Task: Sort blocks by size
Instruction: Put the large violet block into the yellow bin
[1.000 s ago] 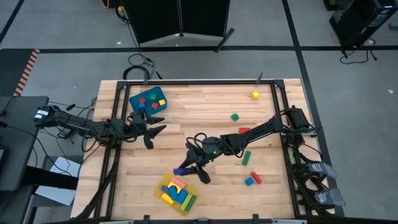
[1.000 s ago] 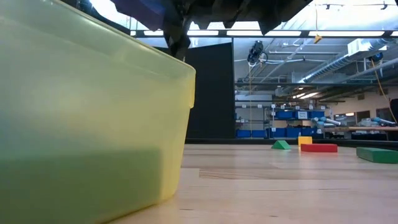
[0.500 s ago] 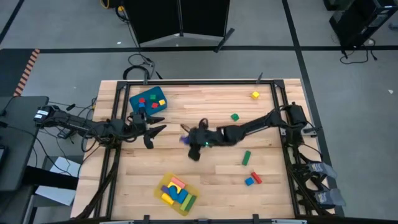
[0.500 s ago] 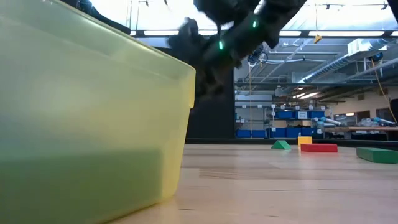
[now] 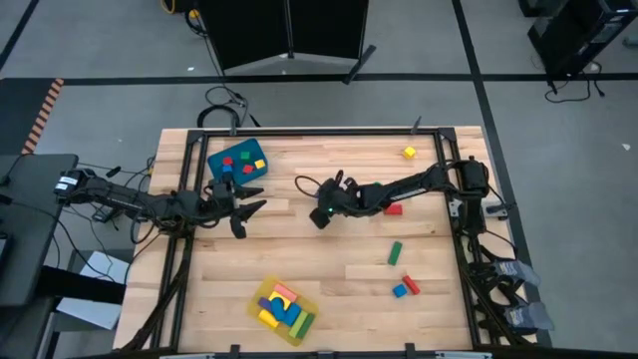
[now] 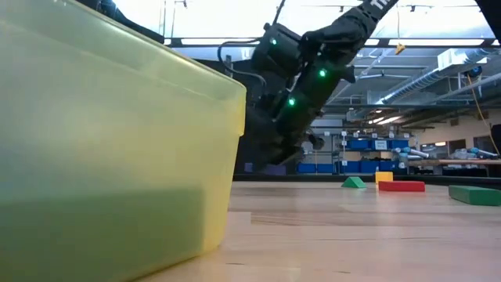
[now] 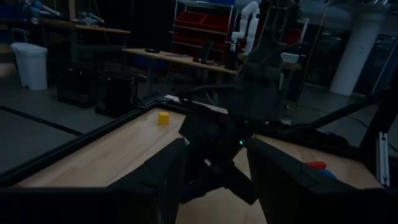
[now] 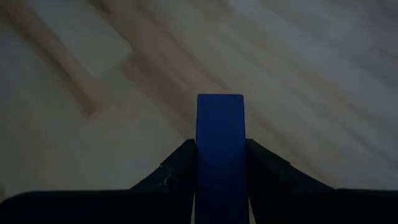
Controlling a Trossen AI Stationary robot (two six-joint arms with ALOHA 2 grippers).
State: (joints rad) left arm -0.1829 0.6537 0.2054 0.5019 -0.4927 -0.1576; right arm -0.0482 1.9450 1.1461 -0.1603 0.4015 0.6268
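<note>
The big wooden table (image 5: 299, 249) holds everything. Two dark arms reach over it, one from each side. The right gripper (image 5: 321, 214) hangs over the middle of the table, and its two fingers are squeezed onto a long blue block (image 8: 220, 146) that sticks out between them. In the low view the right gripper (image 6: 283, 153) is up in the air, well above the wood. The left gripper (image 5: 249, 211) waits near the left side of the table, just beside the blue bin (image 5: 237, 163), and its fingers (image 7: 168, 171) are partly spread with nothing between them. The blue bin sits at the far left and has small red, green and yellow cubes in it. The yellow tray (image 5: 283, 308) sits at the near edge and has longer bars inside, pink, blue, yellow and green. Loose blocks lie on the right half of the table: a green bar (image 5: 395, 253), a red bar (image 5: 392, 209) by the right arm, a red and blue pair (image 5: 405, 288) near the front, and a small yellow cube (image 5: 409, 153) at the far side.
</note>
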